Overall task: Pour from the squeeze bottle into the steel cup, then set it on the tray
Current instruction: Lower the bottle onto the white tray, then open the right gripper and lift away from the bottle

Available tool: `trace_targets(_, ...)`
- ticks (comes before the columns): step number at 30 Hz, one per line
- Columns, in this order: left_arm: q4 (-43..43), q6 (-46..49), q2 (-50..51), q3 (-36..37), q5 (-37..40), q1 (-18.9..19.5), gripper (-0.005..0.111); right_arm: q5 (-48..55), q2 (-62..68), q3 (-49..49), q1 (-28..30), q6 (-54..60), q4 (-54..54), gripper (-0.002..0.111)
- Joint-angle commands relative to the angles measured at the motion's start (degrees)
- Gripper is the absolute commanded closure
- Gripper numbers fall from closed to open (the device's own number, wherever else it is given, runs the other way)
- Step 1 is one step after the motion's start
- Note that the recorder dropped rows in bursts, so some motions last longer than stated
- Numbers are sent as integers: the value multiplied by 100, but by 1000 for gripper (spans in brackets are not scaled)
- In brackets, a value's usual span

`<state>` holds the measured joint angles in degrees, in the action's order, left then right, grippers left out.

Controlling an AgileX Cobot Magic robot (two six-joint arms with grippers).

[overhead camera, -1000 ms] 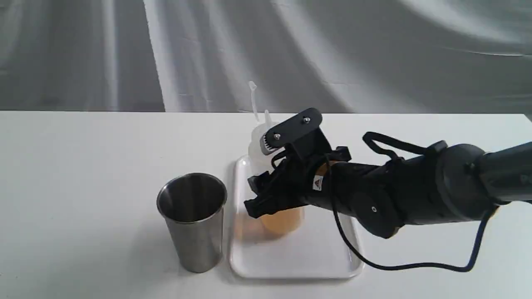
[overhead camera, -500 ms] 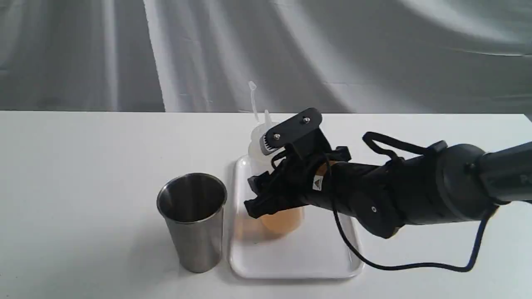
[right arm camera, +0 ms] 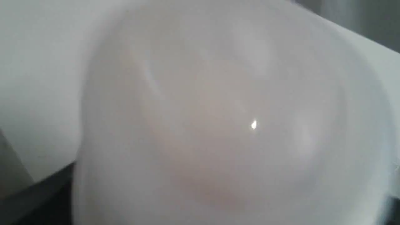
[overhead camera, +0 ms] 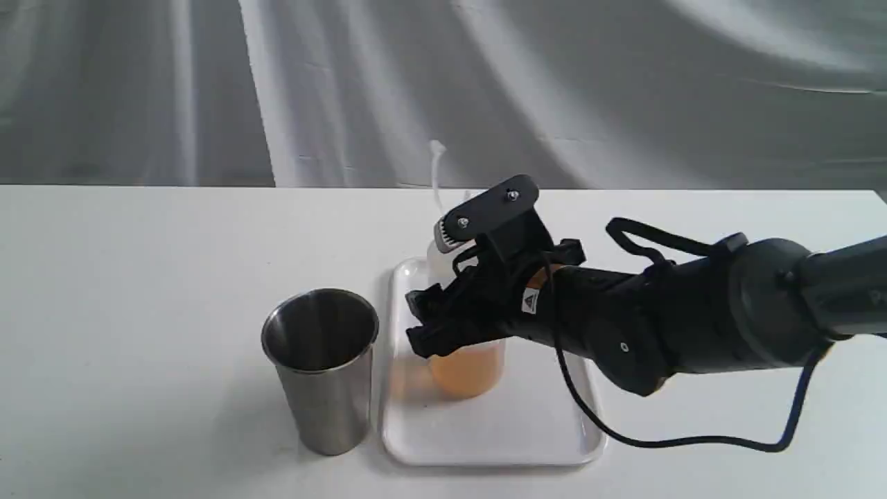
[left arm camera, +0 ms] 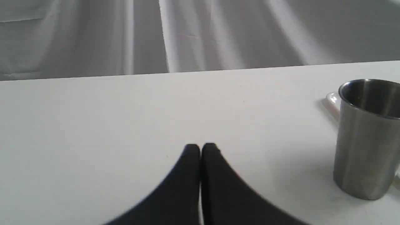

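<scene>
The squeeze bottle (overhead camera: 466,371), translucent with amber liquid in its lower part, stands nearly upright over the white tray (overhead camera: 499,436). Whether its base touches the tray floor, I cannot tell. My right gripper (overhead camera: 443,326) is opening around the bottle's middle, hiding its upper body; the cap strap (overhead camera: 436,173) sticks up behind. The bottle (right arm camera: 218,125) fills the right wrist view as a blur. The steel cup (overhead camera: 322,374) stands upright just left of the tray, also seen as cup (left arm camera: 365,140). My left gripper (left arm camera: 200,147) is shut and empty, low over bare table, left of the cup.
The white table (overhead camera: 138,312) spreads wide to the left of the cup. A grey draped cloth (overhead camera: 485,90) hangs behind the far edge. A black cable (overhead camera: 693,440) loops from the right arm over the tray's right corner. A corner of the tray (left arm camera: 332,99) peeks from behind the cup.
The bottle has swung from a leftward lean to nearly upright in the right gripper, its cap strap shifting right. The cup, tray and left gripper have not moved.
</scene>
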<state>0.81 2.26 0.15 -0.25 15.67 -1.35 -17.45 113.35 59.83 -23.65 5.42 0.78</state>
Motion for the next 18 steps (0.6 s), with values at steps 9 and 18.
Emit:
trace_targets(9, 6, -16, -15, 25, -43, 9, 107, -111, -59, 0, 36, 53, -43, 21)
trace_targets(18, 6, -28, -15, 25, -43, 9, 107, -111, -825, 0, 36, 53, -43, 21)
